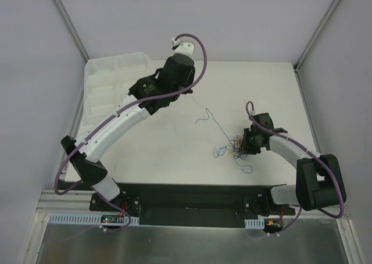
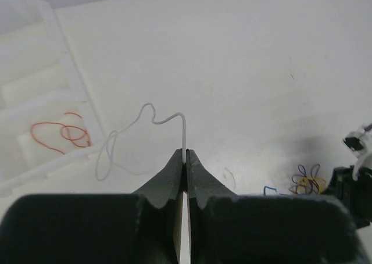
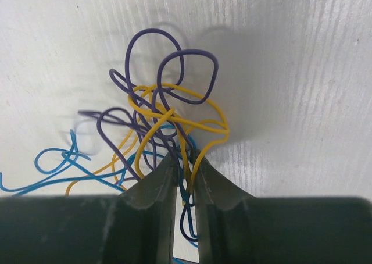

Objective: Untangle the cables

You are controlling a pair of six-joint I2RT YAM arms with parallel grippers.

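The cables (image 3: 168, 110) are a knot of yellow, purple and blue wires on the white table; from above the knot (image 1: 235, 147) lies right of centre. My right gripper (image 3: 185, 159) is low over the knot, its jaws slightly open around yellow, purple and blue strands; it shows from above too (image 1: 244, 145). A thin white wire (image 2: 165, 118) rises from my left gripper (image 2: 186, 154), which is shut on its end and held up over the table's back middle (image 1: 187, 93). Loose blue wire (image 1: 204, 120) trails between the two grippers.
A clear compartment tray (image 1: 107, 81) stands at the back left; one compartment holds red wires (image 2: 64, 133). Blue strands (image 3: 55, 159) spread left of the knot. Side walls bound the table (image 1: 174, 147) on the left and right.
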